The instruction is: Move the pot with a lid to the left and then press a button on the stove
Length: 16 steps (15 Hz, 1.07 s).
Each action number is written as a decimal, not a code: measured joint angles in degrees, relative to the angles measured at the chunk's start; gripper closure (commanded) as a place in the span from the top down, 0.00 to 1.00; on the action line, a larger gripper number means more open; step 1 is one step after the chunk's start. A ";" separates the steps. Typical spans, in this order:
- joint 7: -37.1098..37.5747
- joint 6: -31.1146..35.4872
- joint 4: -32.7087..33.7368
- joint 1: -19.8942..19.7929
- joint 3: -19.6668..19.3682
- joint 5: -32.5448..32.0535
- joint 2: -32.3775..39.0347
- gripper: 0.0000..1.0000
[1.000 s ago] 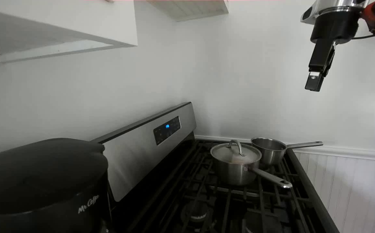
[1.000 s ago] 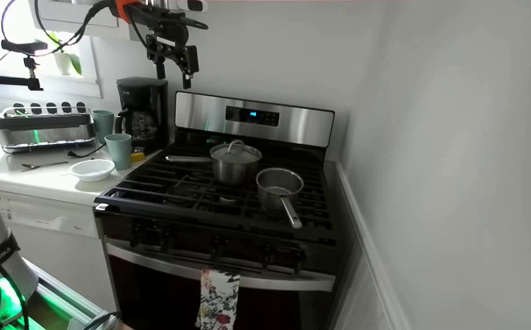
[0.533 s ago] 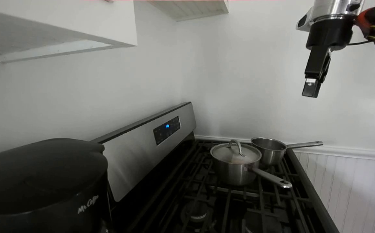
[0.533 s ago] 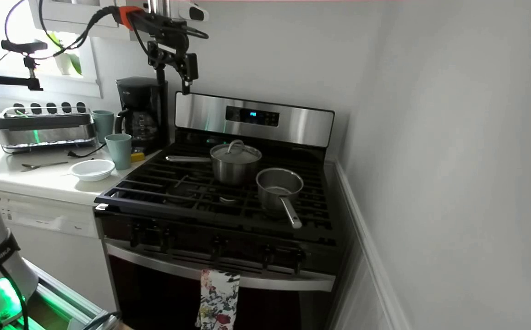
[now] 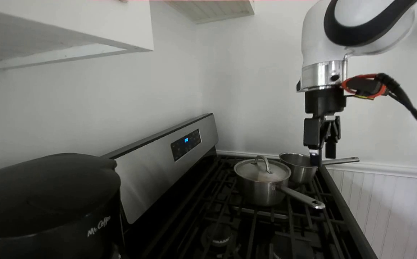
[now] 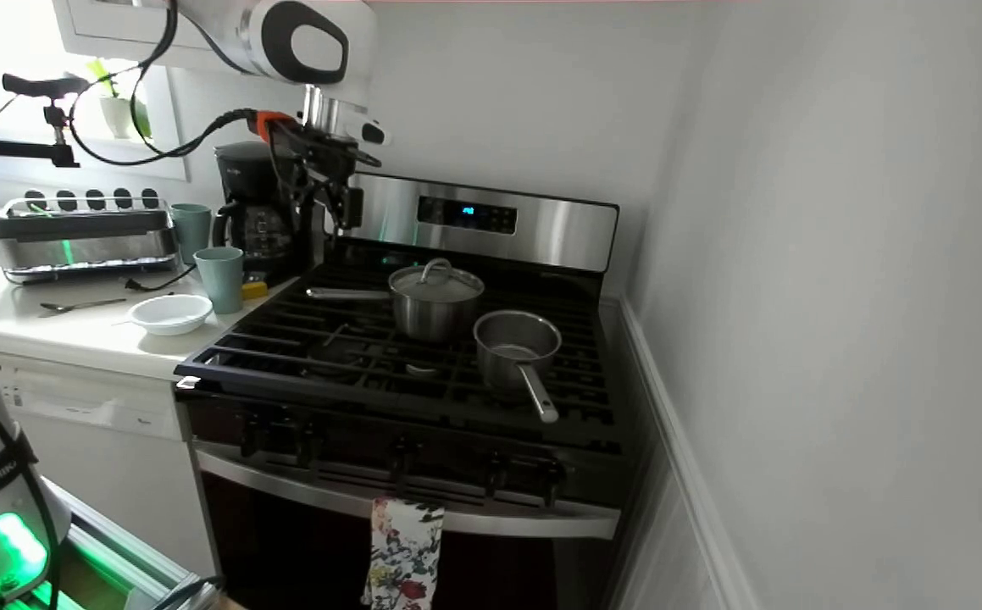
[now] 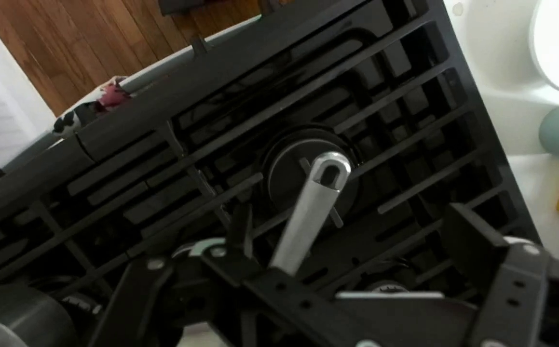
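Observation:
The steel pot [image 5: 260, 192] stands on the burner grates with its lid [image 5: 248, 172] on; it also shows in an exterior view [image 6: 429, 318]. Its long handle [image 5: 303, 198] points toward the front-left of the stove. The stove [image 6: 372, 203] has a silver back panel with a blue-lit display [image 6: 468, 212]. My gripper [image 5: 323, 154] hangs open and empty, pointing down, above the handle and apart from it. In the wrist view the handle [image 7: 303, 221] runs between the spread fingers of the gripper [image 7: 356, 231], nearer the left finger. The pot body is hidden there.
A smaller lidless saucepan [image 6: 503, 364] stands beside the pot. A black coffee maker [image 5: 50, 201] stands left of the stove. A green cup [image 6: 221, 280], a white bowl [image 6: 170, 315] and a yellow sponge [image 6: 253, 291] are on the counter. A cabinet [image 5: 68, 25] hangs overhead.
My gripper has come down a long way toward the pot handle and has turned, so both fingers now show apart. The pot and saucepan have not moved.

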 measured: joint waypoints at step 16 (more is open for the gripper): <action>10.10 27.18 -5.93 -1.76 0.68 -0.19 13.02 0.50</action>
